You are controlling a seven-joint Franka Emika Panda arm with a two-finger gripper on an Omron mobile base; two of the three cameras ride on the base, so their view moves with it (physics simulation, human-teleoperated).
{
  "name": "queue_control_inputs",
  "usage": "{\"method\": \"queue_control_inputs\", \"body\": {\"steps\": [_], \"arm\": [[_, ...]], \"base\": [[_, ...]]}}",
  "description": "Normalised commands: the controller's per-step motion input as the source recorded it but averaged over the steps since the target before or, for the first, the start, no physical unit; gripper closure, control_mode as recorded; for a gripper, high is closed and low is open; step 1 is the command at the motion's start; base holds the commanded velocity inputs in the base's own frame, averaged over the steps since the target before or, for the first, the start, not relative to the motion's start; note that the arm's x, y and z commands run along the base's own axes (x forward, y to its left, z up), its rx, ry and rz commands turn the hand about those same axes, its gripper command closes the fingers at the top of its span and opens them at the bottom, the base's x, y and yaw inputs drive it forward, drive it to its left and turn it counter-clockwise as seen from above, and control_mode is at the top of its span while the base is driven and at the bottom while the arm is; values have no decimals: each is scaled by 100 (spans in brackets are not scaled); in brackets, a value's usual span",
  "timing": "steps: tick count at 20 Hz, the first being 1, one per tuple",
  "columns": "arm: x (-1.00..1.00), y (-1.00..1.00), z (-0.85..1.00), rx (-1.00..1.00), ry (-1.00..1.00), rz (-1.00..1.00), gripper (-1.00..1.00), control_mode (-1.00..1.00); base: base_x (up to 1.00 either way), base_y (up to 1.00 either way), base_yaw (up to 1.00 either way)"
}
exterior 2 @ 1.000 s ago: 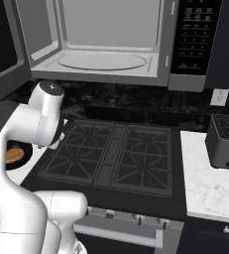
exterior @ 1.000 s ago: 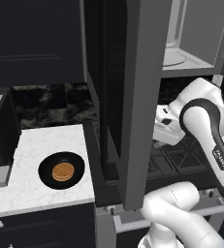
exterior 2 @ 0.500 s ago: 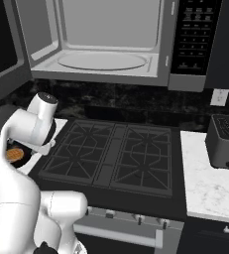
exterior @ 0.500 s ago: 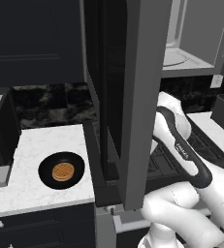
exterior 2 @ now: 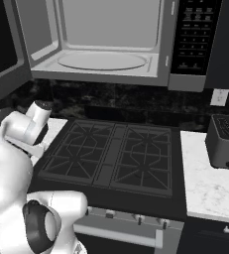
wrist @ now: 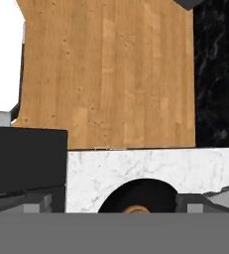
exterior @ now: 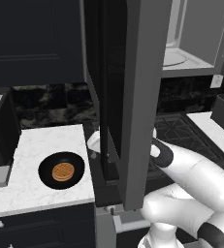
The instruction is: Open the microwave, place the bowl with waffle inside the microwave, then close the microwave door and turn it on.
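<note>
While the microwave door [exterior: 133, 97] stands swung wide, edge-on in the left base view, the cavity of the microwave [exterior 2: 103, 42] lies exposed with its 1 round turntable bare, so the opening step looks done and the bowl is next. The arm reaches low under the door toward the white counter [exterior: 31, 186], seemingly to come at the bowl from the side without striking the door.

The bowl [exterior: 61, 170] sits on that counter at about 9 o'clock from the door's lower edge, right beside the stove [exterior 2: 116, 158]. It is shallow, round and black, and the waffle [exterior: 62, 171] lies flat at its centre, golden-brown with a grid. In the hand view the bowl [wrist: 141, 196] shows at 6 o'clock. I cannot tell whether the gripper's fingers are apart or together.
</note>
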Motion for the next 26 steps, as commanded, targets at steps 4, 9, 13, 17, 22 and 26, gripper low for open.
{"method": "queue_control_inputs", "body": {"steps": [4,9,13,17,22,26], "arm": [[53,45,-48,-10,4,0,-100,-100],[63,2,-48,-4,0,0,-100,-100],[62,11,-39,-1,0,-2,-100,-100],[41,28,-30,-1,0,-3,-100,-100],[24,23,-33,-3,0,-3,-100,-100],[4,14,-43,-7,0,-2,-100,-100]], "base": [[0,0,0],[0,0,0],[0,0,0],[0,0,0],[0,0,0],[0,0,0]]}}
